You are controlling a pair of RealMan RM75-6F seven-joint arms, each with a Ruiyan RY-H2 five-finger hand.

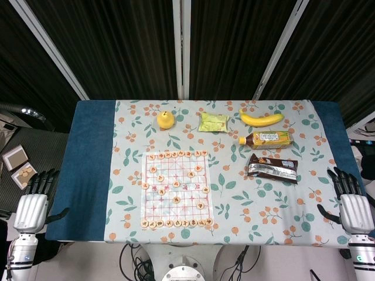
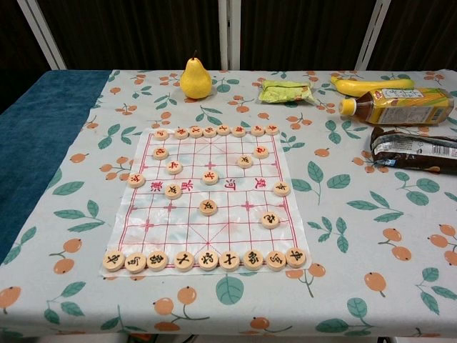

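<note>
Both hands idle at near table edge: left hand (image 1: pixel 35 196) and right hand (image 1: pixel 350 199) released, fingers spread, holding nothing. Square paper chess board with round wooden pieces (image 1: pixel 176 188) lies between, centre-left, nearer left hand; dark brown snack packet (image 1: pixel 272 168) lies far-left of right hand, long axis left-right.

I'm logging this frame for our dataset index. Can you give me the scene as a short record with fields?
Surface: table with leaf-print cloth
Centre: Chinese chess board with round wooden pieces
Far side: yellow pear, green packet, banana
Right side: bottled tea lying flat, dark snack wrapper
Left hand: open, at the table's left edge, holds nothing
Right hand: open, at the right edge, holds nothing
</note>
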